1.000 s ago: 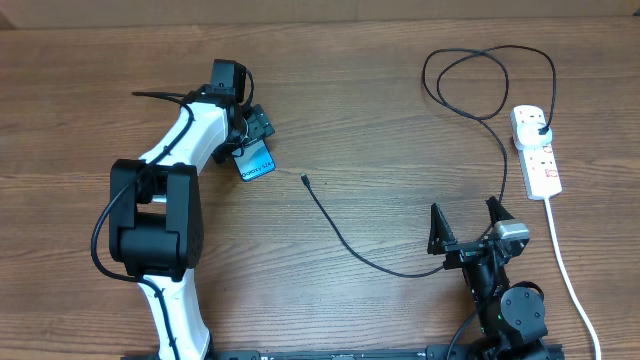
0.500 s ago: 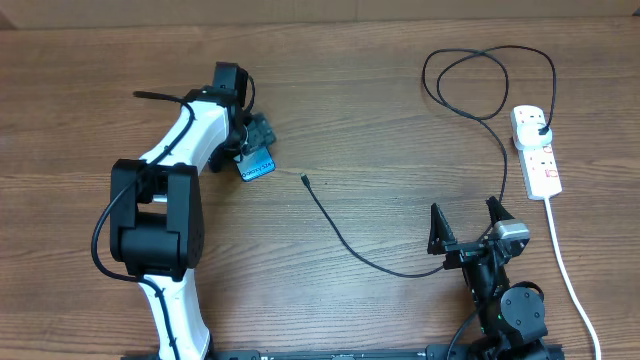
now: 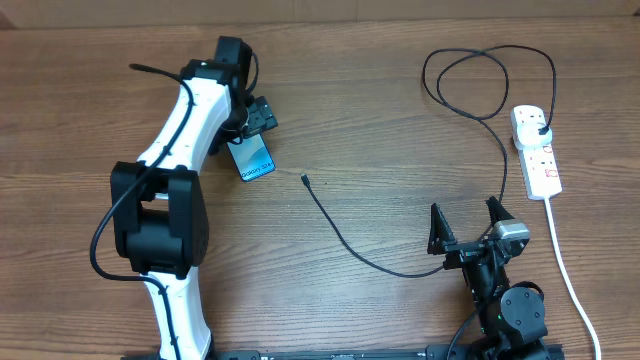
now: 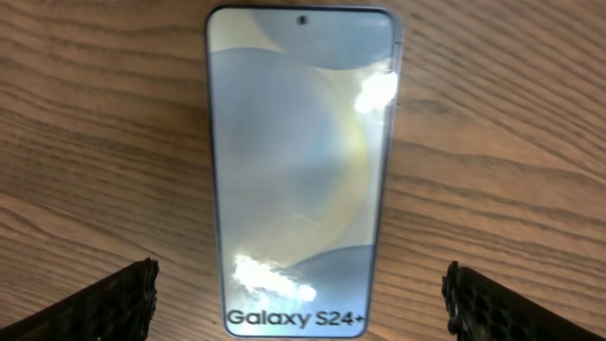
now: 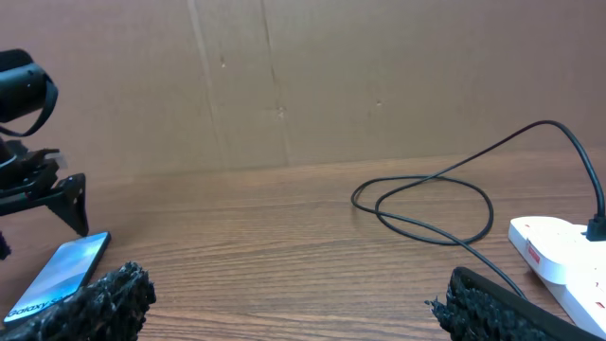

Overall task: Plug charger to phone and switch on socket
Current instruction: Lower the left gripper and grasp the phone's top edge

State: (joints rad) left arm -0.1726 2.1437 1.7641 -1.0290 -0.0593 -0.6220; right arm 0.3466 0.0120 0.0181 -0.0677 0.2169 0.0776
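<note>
The phone (image 3: 253,158) lies flat on the wooden table, screen up and lit, reading "Galaxy S24+" (image 4: 295,319). My left gripper (image 3: 248,128) hovers over its far end, open, and in the left wrist view the phone (image 4: 298,161) sits untouched between the widely spread fingers (image 4: 106,305). The charger is a thin black cable whose connector tip (image 3: 304,180) rests loose right of the phone. It loops back to a black plug (image 3: 541,130) seated in the white socket (image 3: 540,165). My right gripper (image 3: 467,222) stands open and empty near the front edge, over the cable.
The socket's thick white cord (image 3: 565,270) runs toward the front right edge. In the right wrist view a cardboard wall (image 5: 303,76) closes off the far side, with the cable loop (image 5: 426,204) and the socket (image 5: 559,251) to the right.
My left gripper has risen and finished opening, leaving the phone flat on the table with more of it uncovered. The right arm has not moved.
</note>
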